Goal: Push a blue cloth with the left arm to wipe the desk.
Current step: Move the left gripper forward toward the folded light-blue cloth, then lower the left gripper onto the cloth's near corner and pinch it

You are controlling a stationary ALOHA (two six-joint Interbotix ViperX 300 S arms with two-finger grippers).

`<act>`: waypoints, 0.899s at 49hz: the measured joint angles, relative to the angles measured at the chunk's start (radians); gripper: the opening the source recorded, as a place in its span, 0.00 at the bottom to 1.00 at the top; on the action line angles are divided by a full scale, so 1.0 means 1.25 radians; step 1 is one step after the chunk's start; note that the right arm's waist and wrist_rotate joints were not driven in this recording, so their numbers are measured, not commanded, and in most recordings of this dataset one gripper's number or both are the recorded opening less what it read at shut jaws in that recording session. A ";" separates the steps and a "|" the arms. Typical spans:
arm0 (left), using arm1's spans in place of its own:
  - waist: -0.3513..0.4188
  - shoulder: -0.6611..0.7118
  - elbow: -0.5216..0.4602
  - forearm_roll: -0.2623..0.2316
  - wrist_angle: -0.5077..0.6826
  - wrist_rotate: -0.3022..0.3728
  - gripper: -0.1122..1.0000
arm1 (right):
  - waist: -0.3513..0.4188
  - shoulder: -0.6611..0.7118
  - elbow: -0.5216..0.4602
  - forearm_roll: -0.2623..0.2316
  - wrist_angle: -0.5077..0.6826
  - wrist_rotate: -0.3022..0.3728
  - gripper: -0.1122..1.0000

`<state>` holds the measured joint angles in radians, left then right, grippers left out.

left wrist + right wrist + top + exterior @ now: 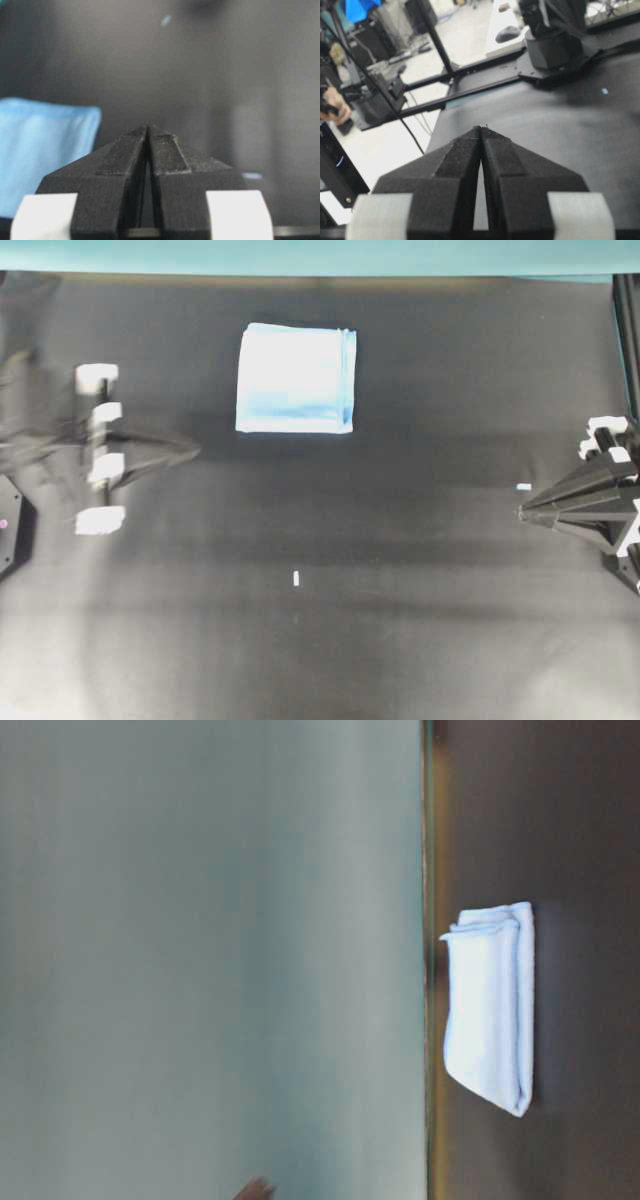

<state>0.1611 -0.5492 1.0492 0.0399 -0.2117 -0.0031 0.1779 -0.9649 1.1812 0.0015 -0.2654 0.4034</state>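
The blue cloth [295, 378] lies folded and flat on the black desk [400, 590], near the far edge and a little left of the middle. It also shows in the table-level view [490, 1005] and at the left of the left wrist view [40, 150]. My left gripper [195, 450] is shut and empty, with its tip pointing right. It sits left of and nearer than the cloth, apart from it. In the left wrist view the left gripper [148, 126] has its jaws closed together. My right gripper [522, 512] is shut and empty at the right edge, and its jaws also meet in the right wrist view [481, 127].
A teal strip [300, 255] runs along the desk's far edge. Small white tape marks lie at the middle front [297, 579] and near the right gripper [523, 486]. The right wrist view shows the other arm's base [552, 40] and the desk's side edge, with frame rails beyond.
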 measured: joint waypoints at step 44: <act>0.239 0.557 -0.349 0.001 0.085 0.071 0.84 | 0.000 0.002 0.007 0.000 0.002 0.000 0.10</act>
<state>0.4602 0.1473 0.6136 0.0414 -0.1058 0.0859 0.1779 -0.9618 1.1904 0.0015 -0.2623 0.4034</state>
